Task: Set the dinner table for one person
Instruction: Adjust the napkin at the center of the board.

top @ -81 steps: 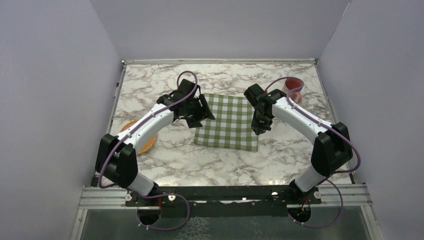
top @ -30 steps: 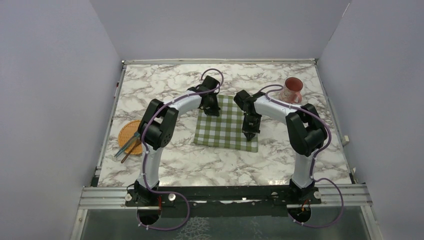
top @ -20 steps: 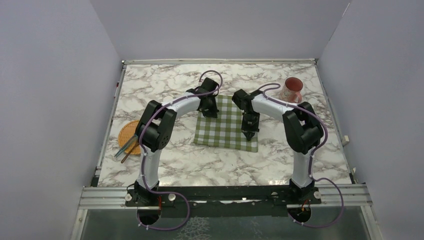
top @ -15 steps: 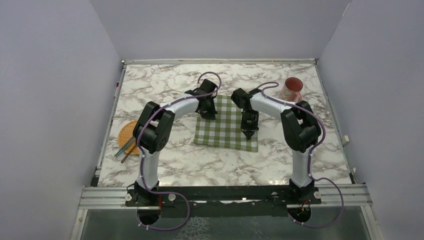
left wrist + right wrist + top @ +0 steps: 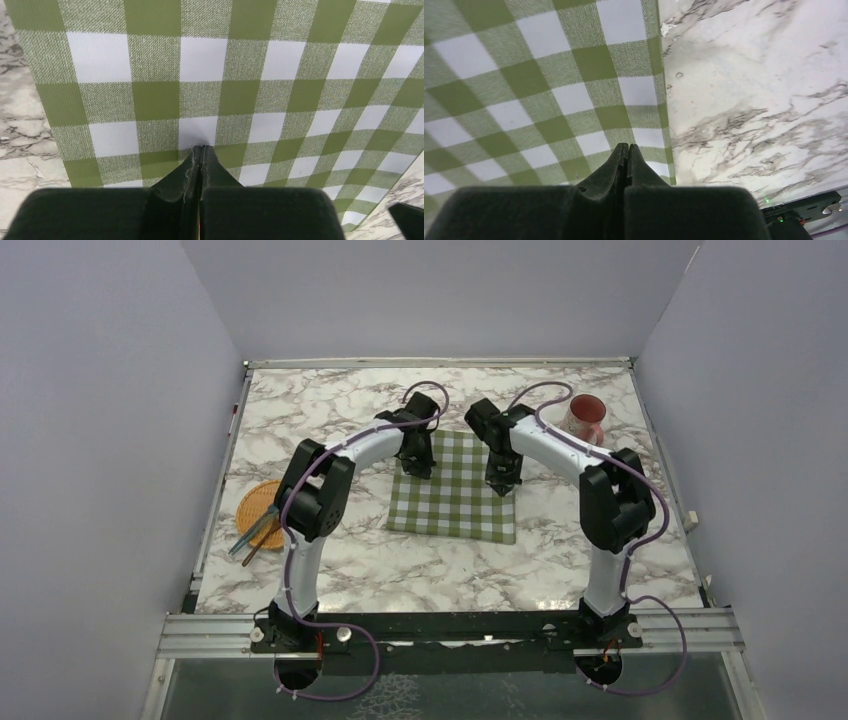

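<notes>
Marble table [image 5: 340,570]: cloth [image 5: 455,502], mug [image 5: 585,418], perhaps cutlery [image 5: 250,540].

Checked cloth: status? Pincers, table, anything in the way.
Left pincer shut, tips at checked cloth. Right pincer shut over cloth's right edge. Cloth flat on dinner table. Mug and orange plate off to the sides.

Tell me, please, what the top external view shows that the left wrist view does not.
Only the top external view shows the pink cup, the orange round mat with utensils near the left edge, the right hand and both arms in full. Only the left wrist view shows the left hand shut, its tips meeting right at the fabric, and the fine weave. Both show the green checked cloth lying on the dinner table.
</notes>
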### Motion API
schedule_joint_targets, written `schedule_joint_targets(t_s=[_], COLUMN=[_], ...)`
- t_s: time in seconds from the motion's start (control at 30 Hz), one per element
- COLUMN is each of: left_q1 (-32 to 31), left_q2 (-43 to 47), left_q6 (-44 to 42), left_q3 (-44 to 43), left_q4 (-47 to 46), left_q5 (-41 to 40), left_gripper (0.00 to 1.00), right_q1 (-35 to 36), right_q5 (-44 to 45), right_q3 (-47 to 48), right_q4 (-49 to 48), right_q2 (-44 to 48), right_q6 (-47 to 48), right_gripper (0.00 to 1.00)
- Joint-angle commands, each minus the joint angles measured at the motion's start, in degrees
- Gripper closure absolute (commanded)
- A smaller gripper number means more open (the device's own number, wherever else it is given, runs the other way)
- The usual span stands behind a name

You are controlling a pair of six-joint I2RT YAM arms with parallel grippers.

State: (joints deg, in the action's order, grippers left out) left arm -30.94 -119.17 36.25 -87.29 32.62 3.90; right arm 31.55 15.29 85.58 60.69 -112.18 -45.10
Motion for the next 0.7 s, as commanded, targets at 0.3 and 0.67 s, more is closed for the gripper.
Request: schedule_joint_targets(t_s=[0.3,0.67], left_q1=[0.2,0.4], left_q2=[1.6,7.1], left_q6=[-5.0,-10.4], left_q3=[-4.6,-3.7], left_q4=[5.2,5.2], left_q5=[-4.3,-12.2], left_gripper=[0.94,0.83], right_q1=[0.0,-4.3], right_q5=[13.3,14.5], right_q3=[7.9,9.9], right_q4=[7.1,4.6], right_q2=[-2.0,-6.1], right_q6=[-3.8,-0.6], right_gripper=[0.99,0.96])
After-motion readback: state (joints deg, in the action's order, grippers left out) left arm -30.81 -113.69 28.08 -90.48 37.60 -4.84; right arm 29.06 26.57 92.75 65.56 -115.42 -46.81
